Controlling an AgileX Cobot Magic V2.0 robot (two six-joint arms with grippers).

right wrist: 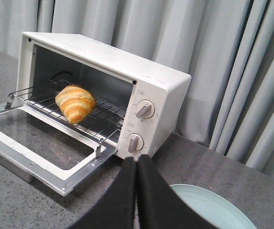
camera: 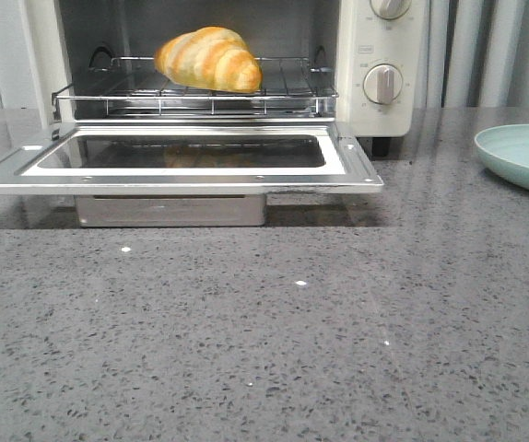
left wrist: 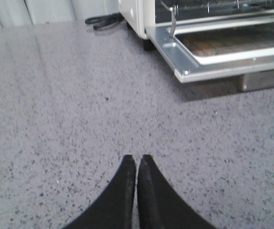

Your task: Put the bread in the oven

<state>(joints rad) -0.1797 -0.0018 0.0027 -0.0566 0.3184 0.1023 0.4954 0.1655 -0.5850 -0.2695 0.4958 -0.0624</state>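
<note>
The bread (camera: 209, 58), a golden-orange croissant with cream stripes, lies on the wire rack (camera: 283, 87) inside the cream-white oven (camera: 370, 64). The oven's glass door (camera: 182, 157) is folded down flat and open. In the right wrist view the bread (right wrist: 75, 102) sits on the rack inside the oven (right wrist: 156, 90). My right gripper (right wrist: 136, 160) is shut and empty, held apart from the oven, on the side of its knobs. My left gripper (left wrist: 136, 160) is shut and empty above the bare counter, apart from the open door's corner (left wrist: 184, 74). Neither gripper shows in the front view.
A pale green plate (camera: 523, 157) sits on the counter to the right of the oven, and it also shows below my right gripper (right wrist: 213, 210). A black cord (left wrist: 103, 20) lies beside the oven. Grey curtains (right wrist: 223, 57) hang behind. The counter (camera: 264, 331) is grey speckled stone.
</note>
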